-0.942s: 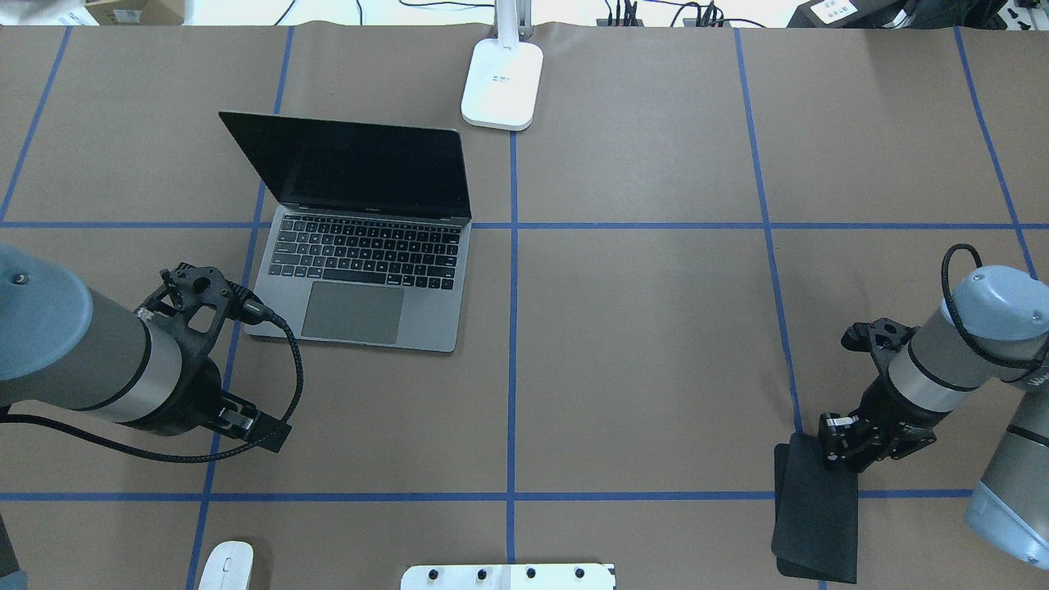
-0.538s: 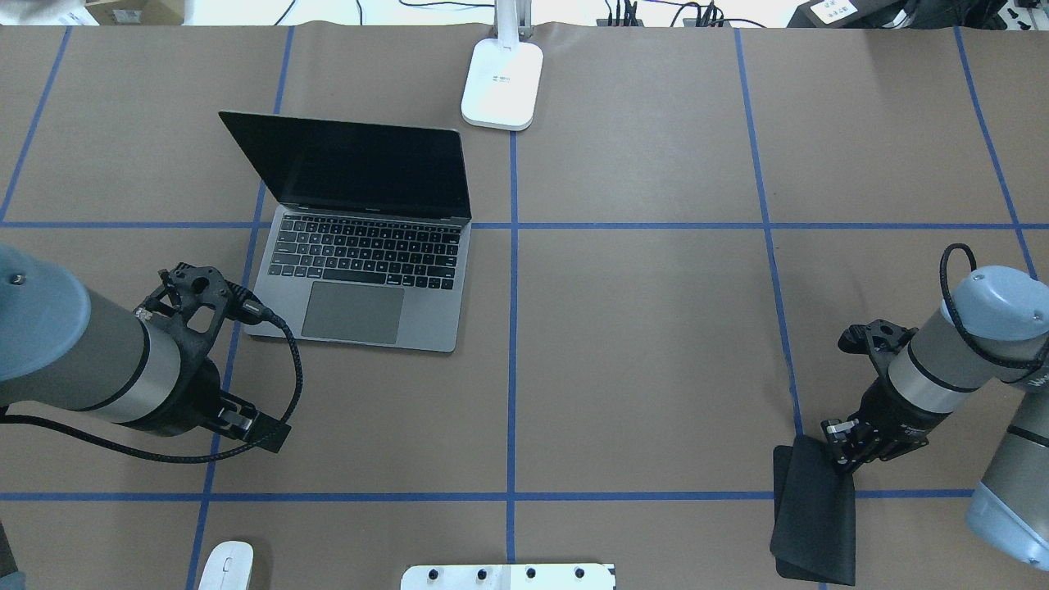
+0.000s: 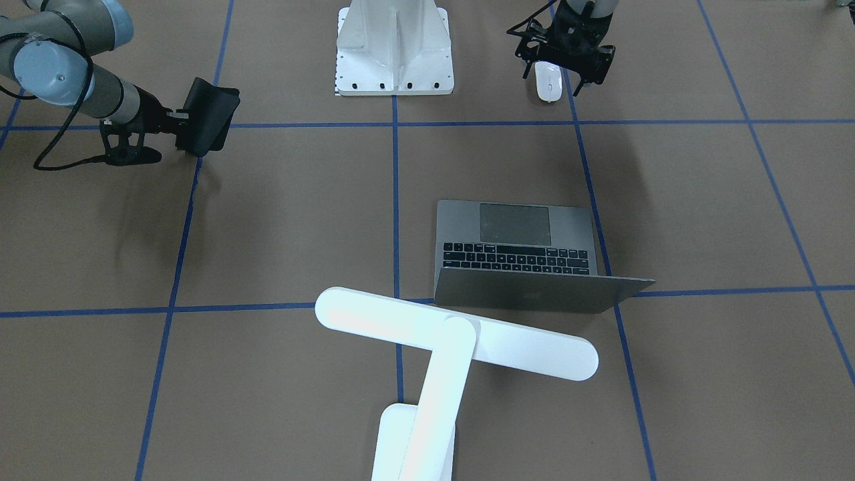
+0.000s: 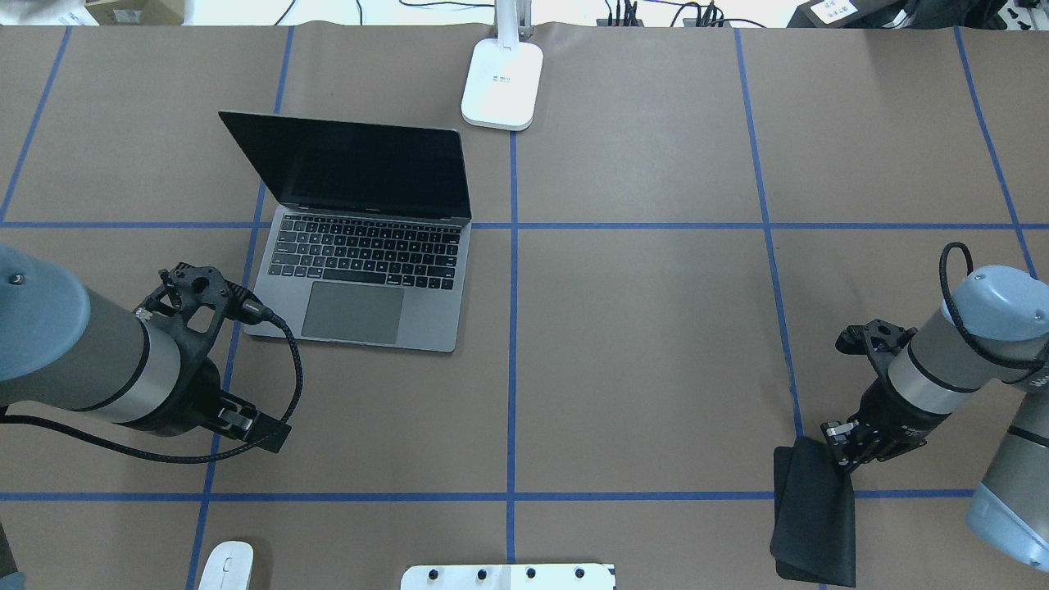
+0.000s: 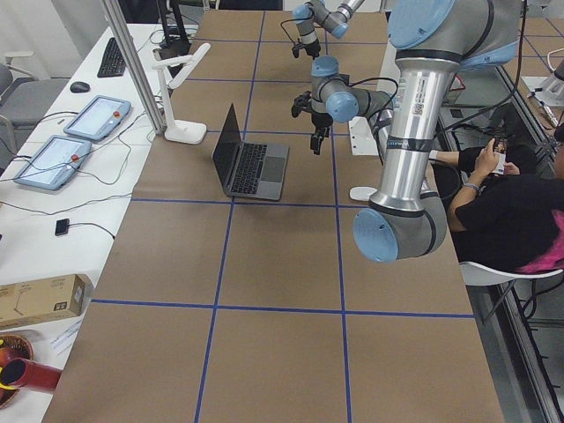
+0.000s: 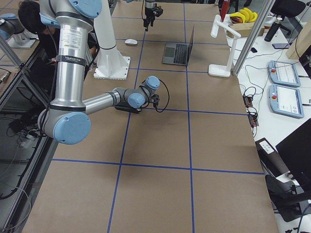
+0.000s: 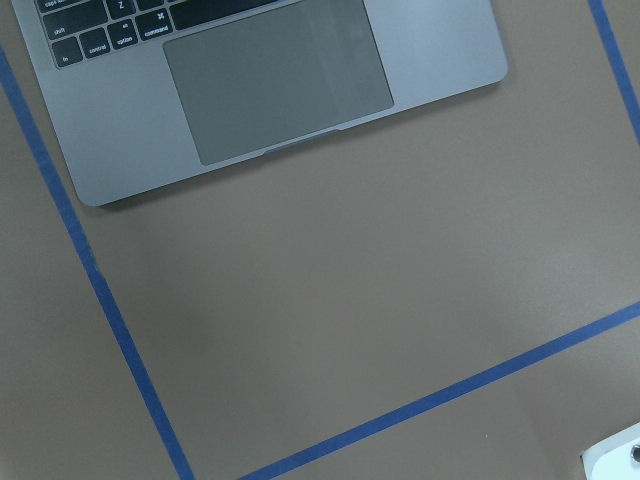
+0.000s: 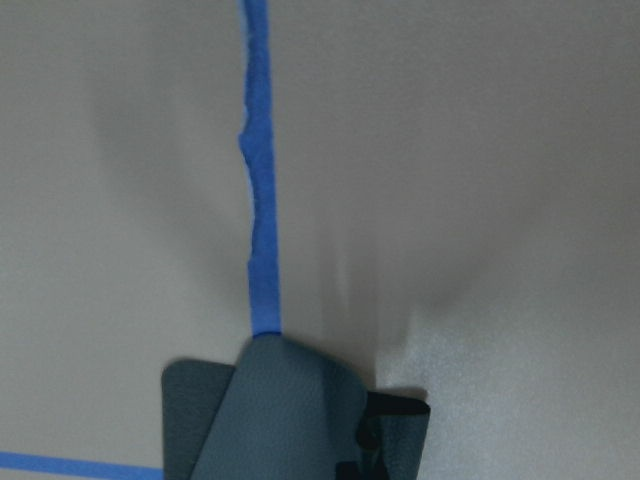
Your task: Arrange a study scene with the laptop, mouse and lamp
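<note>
The left gripper (image 4: 250, 426) hangs above the table (image 4: 656, 328), on the robot's side of the laptop (image 4: 361, 279) and off its front left corner. It touches nothing, and its jaws stand wide open. Its wrist camera looks down on the laptop's trackpad and front edge.

The mouse (image 4: 226, 567) lies flat on the table, well apart from the laptop. It is nearer the robot than the laptop's front left corner and well in from the table's edge.

The laptop is open, its dark screen and keys turned toward the robot. It sits a little askew.

The lamp (image 3: 521, 351) has its base just past the laptop's back right corner. Its bar head reaches across behind the laptop's lid and higher than it.

A white pedestal (image 4: 508, 576) is bolted at the robot's edge, to the right of the laptop and well apart from it.

A black pad (image 4: 811, 516) is far to the right of the laptop, partly lifted and curled. The right gripper (image 4: 837, 447) is clamped on the pad's upper edge.
</note>
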